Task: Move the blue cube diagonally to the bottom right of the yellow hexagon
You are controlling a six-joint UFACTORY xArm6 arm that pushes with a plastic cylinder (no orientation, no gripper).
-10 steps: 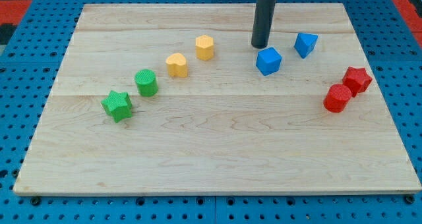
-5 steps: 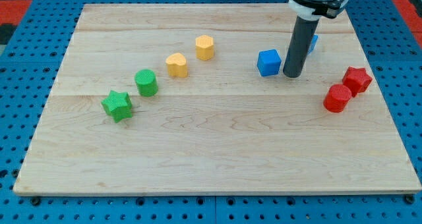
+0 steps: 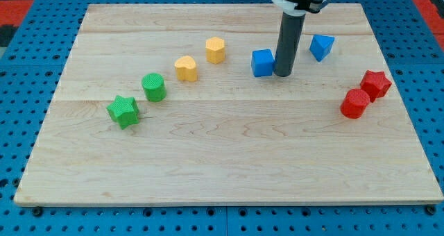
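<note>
No gripper is fitted, so nothing is grasped; my tip (image 3: pixel 282 74) is set against the right side of the blue cube (image 3: pixel 262 62). The cube is placed right of the yellow hexagon (image 3: pixel 216 50) and slightly lower. A second blue block (image 3: pixel 320 46) is seen to the right of the rod, near the tabletop's (image 3: pixel 222 166) top edge. Open wood is left below the cube toward the bottom edge.

So your tip (image 3: pixel 282 74) sits right against the view's right side of the blue cube (image 3: pixel 262 62), which lies to the view's right of and slightly below the yellow hexagon (image 3: pixel 216 50) on the counter (image 3: pixel 229 153).
</note>
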